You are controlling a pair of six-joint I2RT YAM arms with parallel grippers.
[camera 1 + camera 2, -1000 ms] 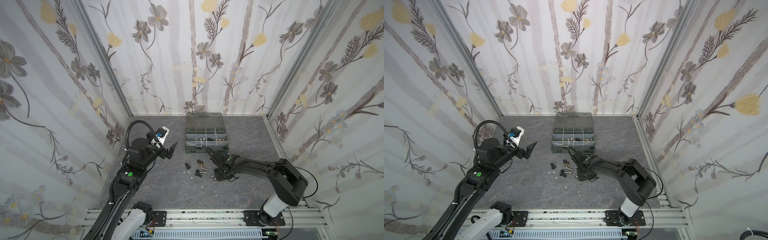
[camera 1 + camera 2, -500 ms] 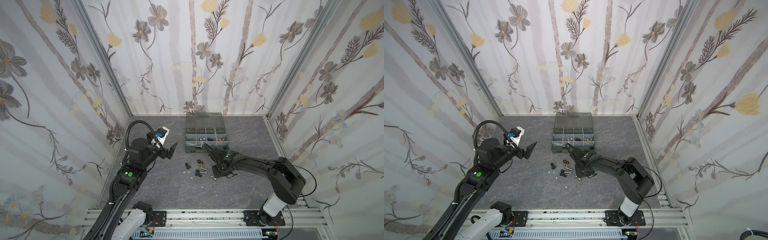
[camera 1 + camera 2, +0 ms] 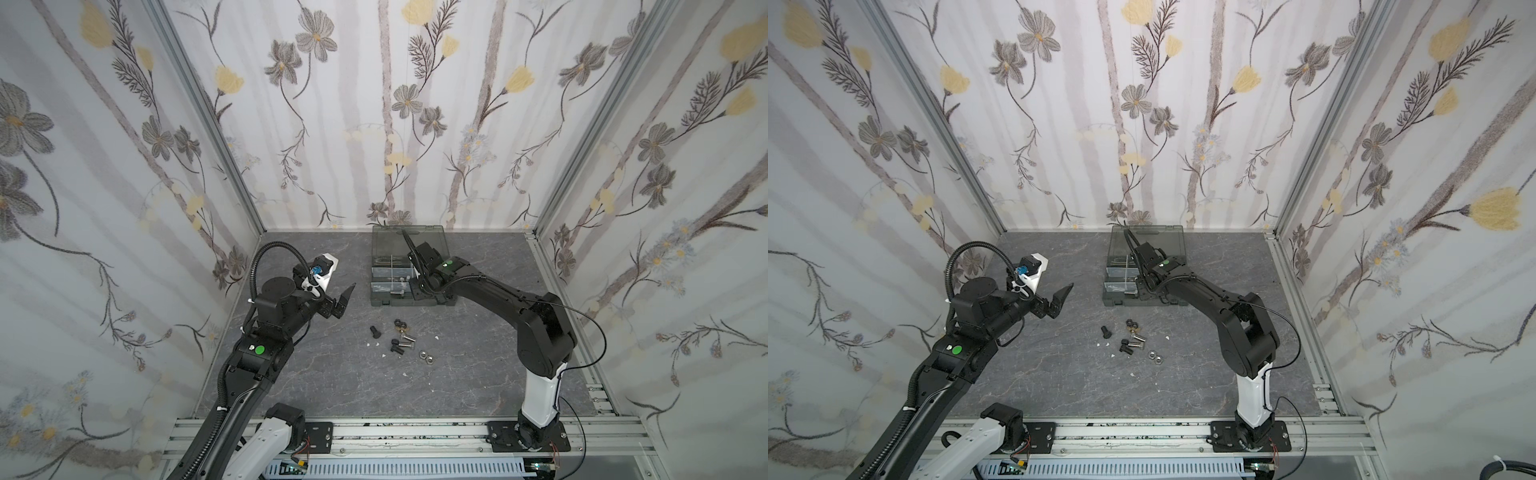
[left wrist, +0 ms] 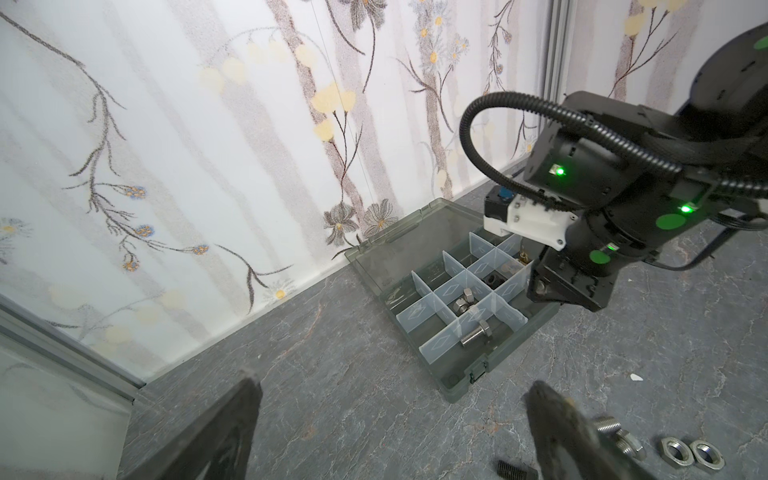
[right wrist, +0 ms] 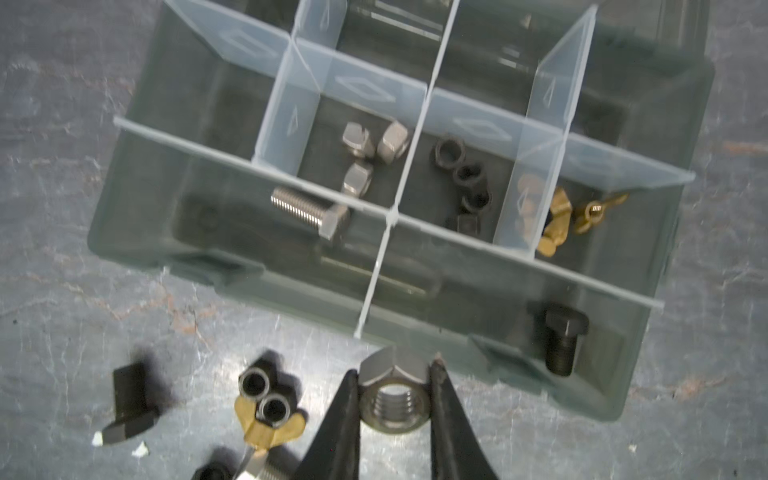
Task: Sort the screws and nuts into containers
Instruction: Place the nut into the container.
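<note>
Silver hex nut [image 5: 390, 405] pinched between the tips of my right gripper [image 5: 393, 370], jaws only narrowly apart around it, right at the front wall of the organizer case [image 5: 602, 386]. Loose black nuts [image 5: 254, 384] and a brass wing nut [image 5: 268, 432] lie on the table [image 5: 62, 291] nearby. My left gripper [image 4: 390, 424] is spread wide, holding nothing.

Both top views look steeply down from high over the 6 o'clock edge, sharing the whole surface [image 3: 332, 382] and the case [image 3: 390, 302] at 12 o'clock. The left wrist view faces 2 o'clock toward it from afar; the right wrist view hangs close above.
</note>
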